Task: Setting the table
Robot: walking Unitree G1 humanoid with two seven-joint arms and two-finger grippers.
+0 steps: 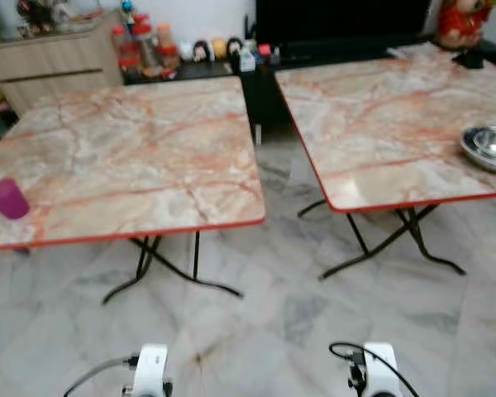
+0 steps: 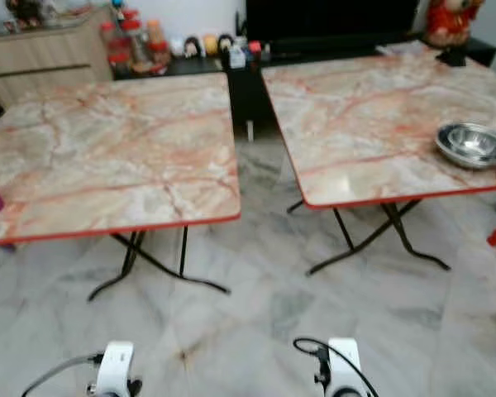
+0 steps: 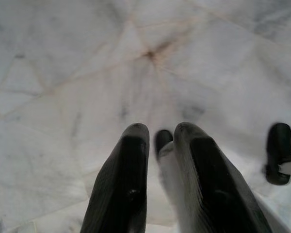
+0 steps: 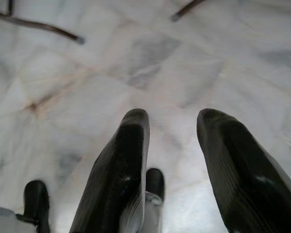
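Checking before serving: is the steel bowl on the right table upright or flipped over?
Upright: the steel bowl shows its open, shiny inside, resting near the right table's edge.

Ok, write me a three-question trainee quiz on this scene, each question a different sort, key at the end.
1. True or false: the metal bowl sits on the right-hand table.
2. Multiple choice: the purple cup stands A) on the floor, B) near the left edge of the left-hand table, C) inside the bowl.
3. Fill in: the left pincer and right pincer both hang low over the marble ____.

Key
1. True.
2. B.
3. Floor; both pincers hold nothing, the right one's fingers clearly apart, the left one's slightly apart.
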